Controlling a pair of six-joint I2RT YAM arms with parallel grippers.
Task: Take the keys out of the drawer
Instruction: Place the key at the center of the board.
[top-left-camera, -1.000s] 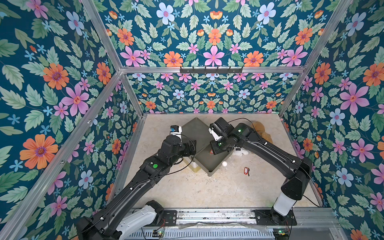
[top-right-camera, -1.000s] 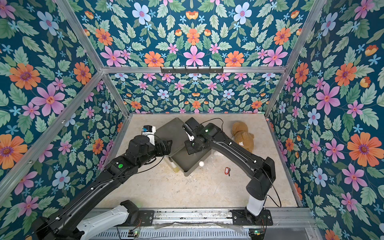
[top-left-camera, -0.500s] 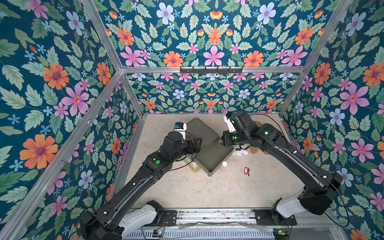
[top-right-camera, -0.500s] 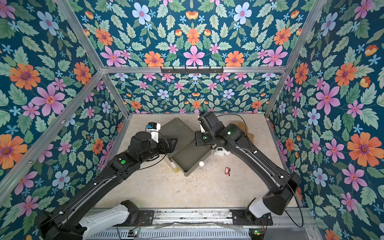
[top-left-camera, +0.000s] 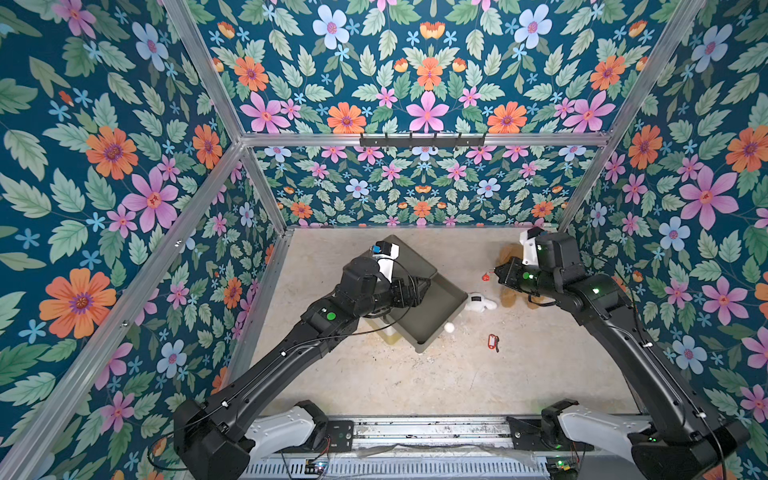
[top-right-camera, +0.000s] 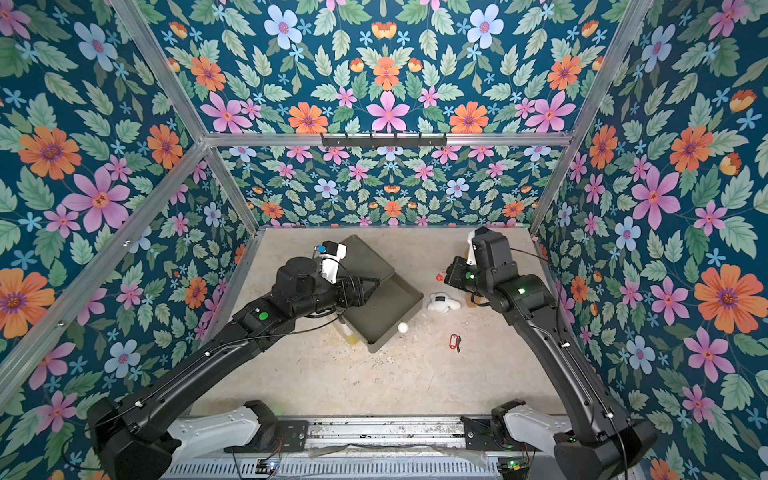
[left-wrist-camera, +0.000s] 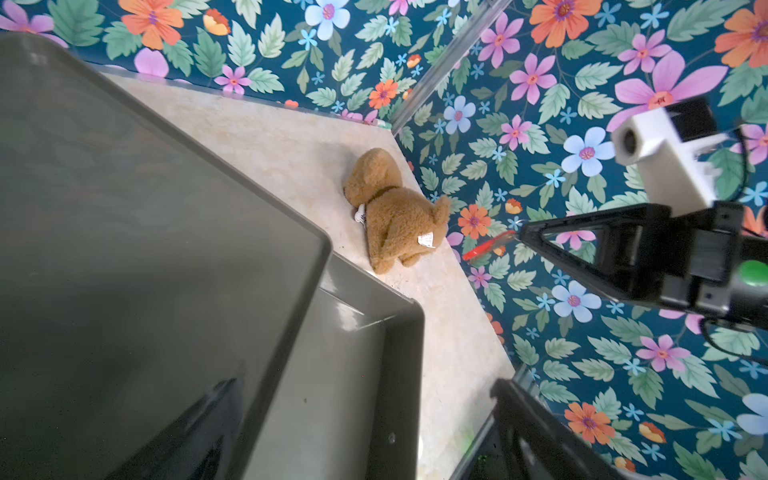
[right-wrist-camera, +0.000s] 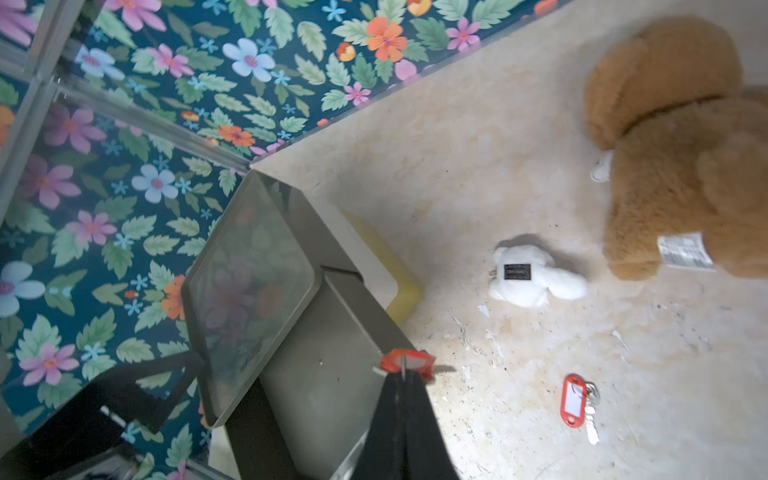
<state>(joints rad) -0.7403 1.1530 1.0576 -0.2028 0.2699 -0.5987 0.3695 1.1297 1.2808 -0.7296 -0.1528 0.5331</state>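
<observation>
a: what hems us in?
b: floral walls (top-left-camera: 428, 75) on three sides, flat and printed, with metal rails at the corners. the table (top-left-camera: 374, 374) is pale, marbled and scuffed. we see its widest bare stretch at the near side, in front of the arm bases.
a: and the big obstacle?
b: the cabinet (top-left-camera: 409, 259), smooth grey-green plastic with rounded corners, set at a slant left of centre. its drawer (top-left-camera: 432, 307) is pulled out toward the middle, a shallow tray with a raised rim. the left gripper (left-wrist-camera: 365, 382) hangs over it, jaws well apart.
a: softer things?
b: a shaggy brown plush dog (left-wrist-camera: 399, 212) lies near the far right corner, apart from the cabinet. a smaller white plush (top-left-camera: 478, 301) sits just beside the drawer.
a: the keys?
b: we count two in view. the held key (right-wrist-camera: 411, 360) has a red oblong tag. the right gripper (right-wrist-camera: 402, 376) has its jaws clamped on that tag, up in the air between drawer and dog. the loose key (top-left-camera: 493, 342), with a red tag and a small metal blade, lies flat on the table near the drawer's front corner, outside it.
</observation>
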